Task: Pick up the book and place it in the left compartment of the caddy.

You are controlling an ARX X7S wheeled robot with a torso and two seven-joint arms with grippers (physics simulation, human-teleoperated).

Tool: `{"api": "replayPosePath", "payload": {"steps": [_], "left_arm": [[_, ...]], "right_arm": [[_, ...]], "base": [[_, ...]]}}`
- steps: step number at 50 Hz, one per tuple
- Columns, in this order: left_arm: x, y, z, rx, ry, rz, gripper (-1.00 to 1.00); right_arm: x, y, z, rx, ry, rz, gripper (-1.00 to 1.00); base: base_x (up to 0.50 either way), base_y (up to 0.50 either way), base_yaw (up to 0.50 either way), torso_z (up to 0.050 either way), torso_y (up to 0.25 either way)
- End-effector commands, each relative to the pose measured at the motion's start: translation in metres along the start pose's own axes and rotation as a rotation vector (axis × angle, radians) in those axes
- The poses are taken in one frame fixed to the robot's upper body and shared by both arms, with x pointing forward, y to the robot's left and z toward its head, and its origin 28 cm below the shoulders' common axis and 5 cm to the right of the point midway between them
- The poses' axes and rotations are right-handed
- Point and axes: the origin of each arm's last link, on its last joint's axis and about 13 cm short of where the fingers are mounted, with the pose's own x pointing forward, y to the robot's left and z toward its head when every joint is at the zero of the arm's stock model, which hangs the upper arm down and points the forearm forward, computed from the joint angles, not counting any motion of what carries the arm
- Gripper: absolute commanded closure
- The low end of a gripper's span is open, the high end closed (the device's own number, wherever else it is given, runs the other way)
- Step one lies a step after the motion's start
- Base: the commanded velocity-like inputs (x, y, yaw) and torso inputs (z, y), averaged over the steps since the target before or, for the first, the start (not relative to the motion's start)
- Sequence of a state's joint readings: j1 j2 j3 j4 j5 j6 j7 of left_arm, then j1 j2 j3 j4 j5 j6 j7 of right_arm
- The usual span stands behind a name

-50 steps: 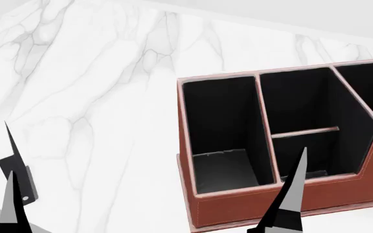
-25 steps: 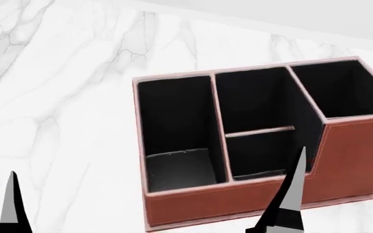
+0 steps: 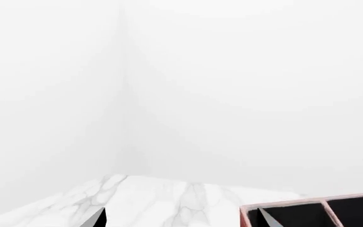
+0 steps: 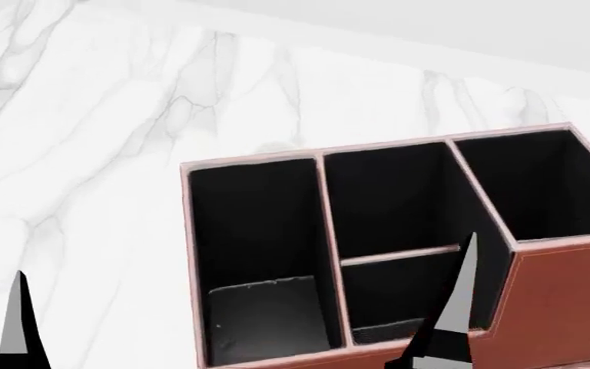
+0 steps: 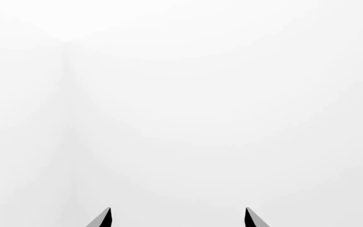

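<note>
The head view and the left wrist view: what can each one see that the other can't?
Only the head view shows the caddy's brown front and down into the left compartment, plus the right hand's fingertip. Only the left wrist view shows the plain white walls meeting in a corner behind the table. Both show the marble table, the caddy's pink rim and left hand fingertips. The book shows in neither.

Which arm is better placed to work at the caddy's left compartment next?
Probably left. The left tool faces the caddy near the left compartment; the right tool faces only blank wall. Both are open and empty.
</note>
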State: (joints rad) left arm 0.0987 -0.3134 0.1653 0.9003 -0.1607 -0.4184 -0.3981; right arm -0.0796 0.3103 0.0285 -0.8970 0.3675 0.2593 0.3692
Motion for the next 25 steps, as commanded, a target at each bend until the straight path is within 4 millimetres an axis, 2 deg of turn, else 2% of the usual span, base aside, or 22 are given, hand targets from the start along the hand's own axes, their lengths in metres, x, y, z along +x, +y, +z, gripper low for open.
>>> {"api": "replayPosePath", "payload": {"steps": [1,3,25], "left_arm": [[0.0053,0.0011,-0.0025,0.001,-0.020,0.014,-1.00],[0.0052,0.0013,-0.0026,0.000,-0.021,0.014,-1.00],[0.0062,0.0013,-0.0043,0.001,-0.001,0.018,-1.00]], "right_arm": [[0.0035,-0.0033,-0.0024,-0.004,-0.009,-0.011,-1.00],[0.0034,-0.0033,-0.0021,0.000,-0.013,-0.014,-1.00],[0.0035,-0.0037,-0.0016,0.003,-0.016,-0.018,-1.00]], "base": [[0.42,0.17,0.00,0.000,0.000],[0.35,0.14,0.00,0.000,0.008],[0.00,0.00,0.00,0.000,0.000]]}}
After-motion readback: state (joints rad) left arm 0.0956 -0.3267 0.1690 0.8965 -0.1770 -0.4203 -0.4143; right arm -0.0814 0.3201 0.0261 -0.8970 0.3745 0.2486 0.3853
